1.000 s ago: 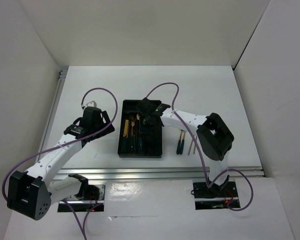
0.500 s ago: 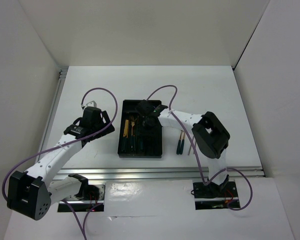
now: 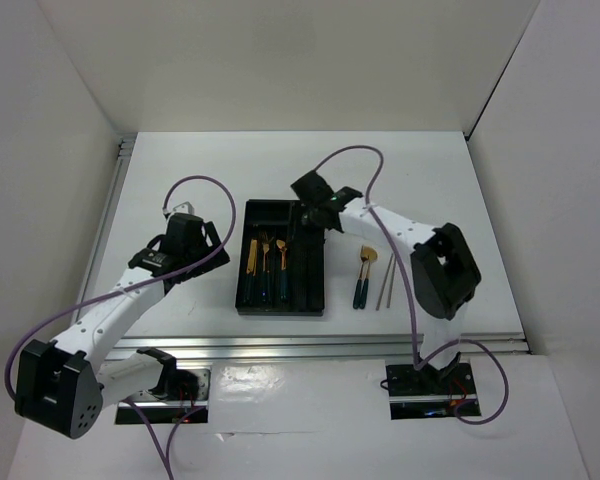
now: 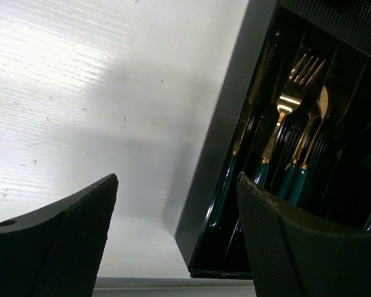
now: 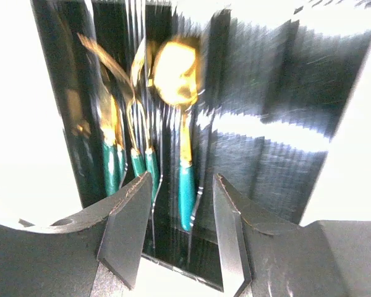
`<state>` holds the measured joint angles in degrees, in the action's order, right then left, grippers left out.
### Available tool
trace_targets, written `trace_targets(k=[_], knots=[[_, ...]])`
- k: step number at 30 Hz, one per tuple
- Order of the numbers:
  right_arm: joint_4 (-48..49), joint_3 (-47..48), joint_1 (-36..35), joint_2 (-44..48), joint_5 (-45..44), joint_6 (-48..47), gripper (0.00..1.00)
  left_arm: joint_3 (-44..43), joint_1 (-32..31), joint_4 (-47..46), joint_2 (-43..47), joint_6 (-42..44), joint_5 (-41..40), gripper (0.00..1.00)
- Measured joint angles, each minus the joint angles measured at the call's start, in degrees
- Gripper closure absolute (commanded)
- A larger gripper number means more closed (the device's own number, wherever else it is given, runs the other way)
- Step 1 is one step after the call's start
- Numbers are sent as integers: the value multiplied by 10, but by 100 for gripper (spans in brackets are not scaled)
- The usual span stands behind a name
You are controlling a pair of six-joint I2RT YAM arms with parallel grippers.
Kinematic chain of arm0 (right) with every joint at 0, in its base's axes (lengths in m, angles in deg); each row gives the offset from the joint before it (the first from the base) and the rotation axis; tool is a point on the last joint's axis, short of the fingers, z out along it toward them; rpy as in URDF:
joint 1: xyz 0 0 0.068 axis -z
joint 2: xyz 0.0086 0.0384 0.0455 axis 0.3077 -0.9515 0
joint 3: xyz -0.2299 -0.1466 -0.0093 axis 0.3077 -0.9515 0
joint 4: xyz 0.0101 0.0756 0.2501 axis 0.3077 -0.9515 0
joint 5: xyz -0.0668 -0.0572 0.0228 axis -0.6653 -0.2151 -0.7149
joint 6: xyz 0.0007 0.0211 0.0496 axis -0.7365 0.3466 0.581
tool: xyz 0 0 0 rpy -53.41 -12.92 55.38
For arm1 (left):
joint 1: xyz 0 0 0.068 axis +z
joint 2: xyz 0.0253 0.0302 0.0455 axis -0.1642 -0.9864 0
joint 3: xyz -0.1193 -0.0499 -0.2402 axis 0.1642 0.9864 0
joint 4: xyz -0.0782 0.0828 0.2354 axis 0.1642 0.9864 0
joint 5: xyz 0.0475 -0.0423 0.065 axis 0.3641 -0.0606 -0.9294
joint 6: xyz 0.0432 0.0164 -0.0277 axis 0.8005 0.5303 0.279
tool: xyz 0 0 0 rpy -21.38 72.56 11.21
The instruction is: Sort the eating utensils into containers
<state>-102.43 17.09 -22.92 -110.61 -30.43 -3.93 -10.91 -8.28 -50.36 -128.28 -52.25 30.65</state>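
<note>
Top view: the left arm is folded low, the left gripper (image 3: 192,238) hovering over bare table (image 3: 160,180) with the tray (image 3: 242,272) just to its right. The right arm stretches long, the right gripper (image 3: 315,192) above the tray's far corner; loose utensils (image 3: 362,278) and chopsticks (image 3: 383,290) lie back by its elbow.

Left wrist: fingers spread wide, empty, a fork (image 4: 284,105) in the tray ahead-right.

Right wrist, blurred: fingers partly parted, gripping nothing, a spoon (image 5: 180,80) lying in a compartment directly beneath.

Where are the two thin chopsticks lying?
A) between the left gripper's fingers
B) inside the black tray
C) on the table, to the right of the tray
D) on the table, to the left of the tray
C: the chopsticks lie on the white table to the right of the black tray, next to a gold-headed spoon.
</note>
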Motion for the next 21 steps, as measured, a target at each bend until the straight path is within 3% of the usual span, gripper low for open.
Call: trace_targets(k=[3, 9, 15, 21], knots=[[-1, -16, 37, 61, -26, -5, 48, 0, 0, -1, -5, 0, 0, 17], [-8, -107, 103, 181, -83, 0, 58, 0, 0, -7, -26, 0, 0, 17], [-29, -228, 119, 177, -90, 14, 60, 0, 0, -7, -35, 0, -4, 17], [-34, -257, 132, 172, -94, 17, 60, -1, 0, -7, -37, 0, -10, 17]])
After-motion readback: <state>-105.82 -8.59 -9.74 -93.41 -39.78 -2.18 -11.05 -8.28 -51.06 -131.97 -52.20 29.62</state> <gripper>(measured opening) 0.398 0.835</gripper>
